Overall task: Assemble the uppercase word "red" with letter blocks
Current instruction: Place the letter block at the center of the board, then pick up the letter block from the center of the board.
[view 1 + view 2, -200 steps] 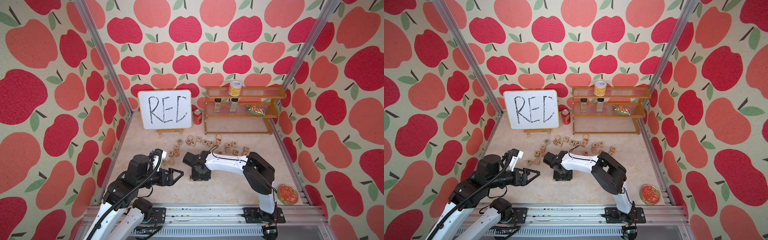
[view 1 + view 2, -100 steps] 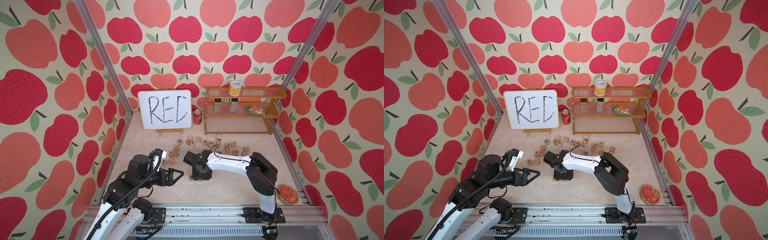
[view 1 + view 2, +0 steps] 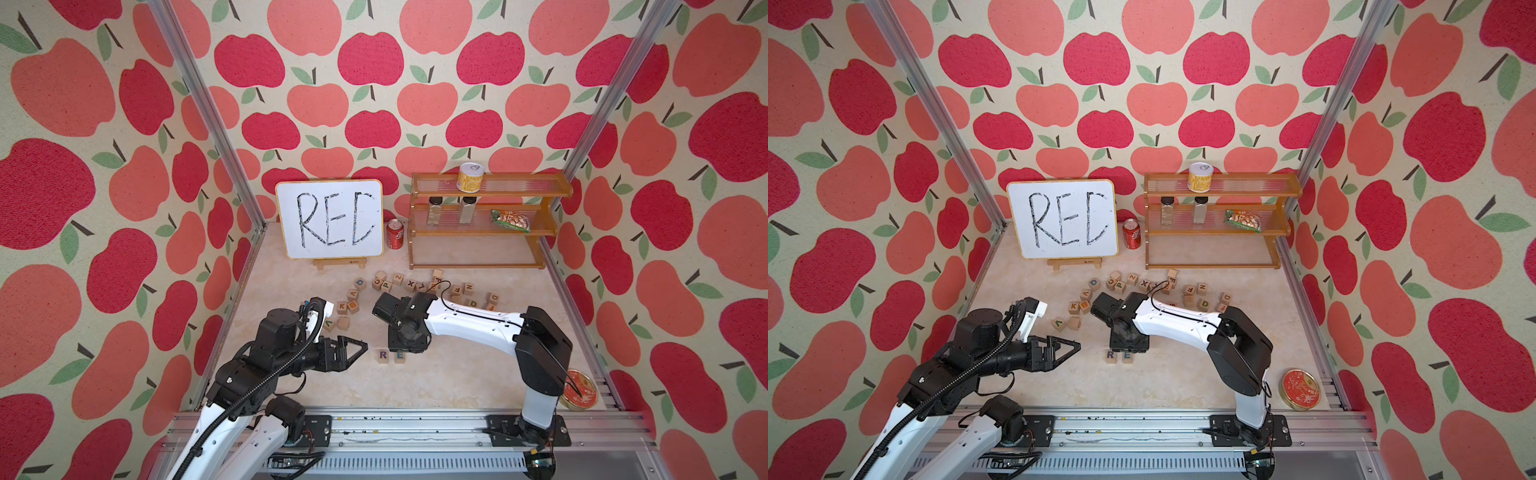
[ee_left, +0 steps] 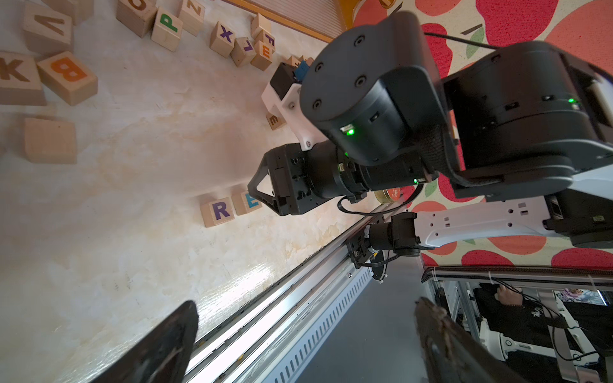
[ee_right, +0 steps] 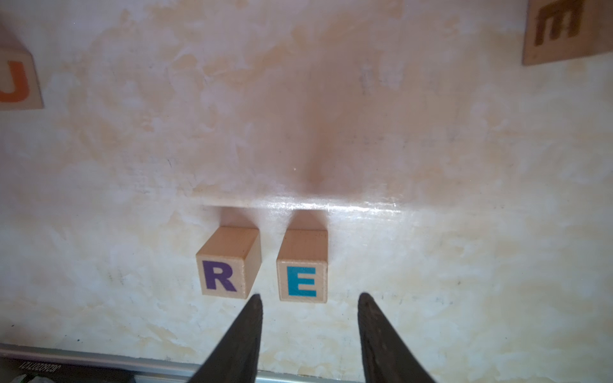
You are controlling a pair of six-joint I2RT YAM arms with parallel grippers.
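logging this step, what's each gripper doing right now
left gripper: open, holding nothing.
right gripper: open, fingers raised clear of the blue E block, not gripping it.

Your two top views sit high at the front, side by side, looking down at the whole table (image 3: 457, 386) toward the back wall (image 3: 374, 104). Your right wrist view looks down, very close, at the R block (image 5: 222, 277) and E block (image 5: 302, 282). Your left wrist view looks across the table from farther off and shares those two blocks.
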